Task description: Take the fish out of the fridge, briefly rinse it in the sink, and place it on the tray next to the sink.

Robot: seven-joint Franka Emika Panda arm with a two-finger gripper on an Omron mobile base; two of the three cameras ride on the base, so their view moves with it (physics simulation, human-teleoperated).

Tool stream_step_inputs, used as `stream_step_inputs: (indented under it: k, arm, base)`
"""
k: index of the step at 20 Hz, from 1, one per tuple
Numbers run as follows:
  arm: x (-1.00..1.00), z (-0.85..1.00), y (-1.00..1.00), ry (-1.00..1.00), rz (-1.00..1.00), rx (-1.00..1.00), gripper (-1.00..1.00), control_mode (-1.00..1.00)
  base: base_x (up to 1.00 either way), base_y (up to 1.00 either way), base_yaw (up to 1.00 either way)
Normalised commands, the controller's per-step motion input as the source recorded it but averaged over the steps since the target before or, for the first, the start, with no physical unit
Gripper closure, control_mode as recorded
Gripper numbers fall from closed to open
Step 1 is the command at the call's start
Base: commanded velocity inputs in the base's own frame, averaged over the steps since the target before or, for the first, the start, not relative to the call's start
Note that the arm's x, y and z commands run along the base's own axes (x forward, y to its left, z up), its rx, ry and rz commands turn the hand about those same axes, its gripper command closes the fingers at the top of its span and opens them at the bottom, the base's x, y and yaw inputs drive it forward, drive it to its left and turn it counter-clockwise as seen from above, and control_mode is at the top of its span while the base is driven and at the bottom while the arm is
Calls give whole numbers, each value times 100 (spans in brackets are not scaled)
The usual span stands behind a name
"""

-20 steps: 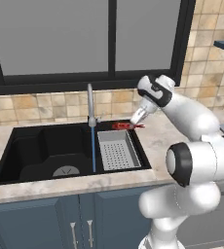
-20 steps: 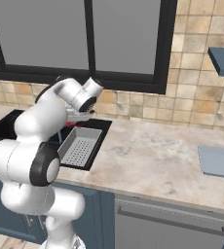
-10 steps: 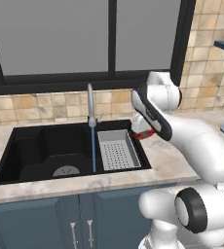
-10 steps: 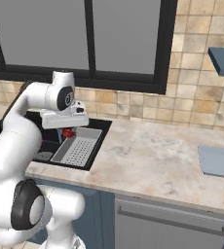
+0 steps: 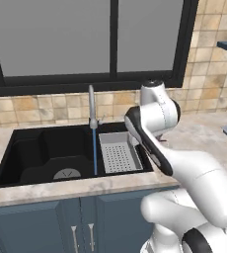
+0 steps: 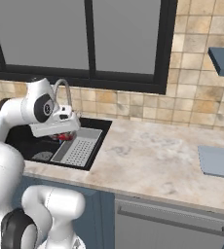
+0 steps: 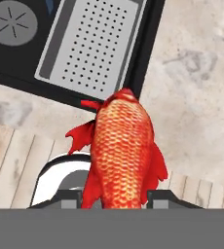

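Above the sink's [image 7: 16, 56] right edge, your gripper [image 7: 118, 198] is clamped on the fish [image 7: 121, 151]. You see water running from the faucet [image 5: 92, 106].

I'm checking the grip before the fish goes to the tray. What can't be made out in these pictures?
- Gripper fingertips: hand view, behind the fish.
- Fish: right base view, mostly behind the hand.
- Tray: right base view, cut by the edge.
- Sink: left base view, right rim behind the arm.
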Motion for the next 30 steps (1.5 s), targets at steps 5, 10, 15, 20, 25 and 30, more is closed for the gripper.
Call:
stream_step_inputs:
  k: [5, 10, 15, 20, 25, 30]
  arm:
    - [0, 0, 0, 0, 0, 0, 100, 100]
    - [0, 0, 0, 0, 0, 0, 100, 100]
    - [0, 0, 0, 0, 0, 0, 100, 100]
    - [0, 0, 0, 0, 0, 0, 100, 100]
    - [0, 0, 0, 0, 0, 0, 100, 100]
    - [0, 0, 0, 0, 0, 0, 100, 100]
  base:
    - [-100, -91, -26]
    - [-50, -100, -30]
    - [6, -100, -20]
    - [32, -100, -2]
    - [44, -100, 0]
    - [98, -70, 0]
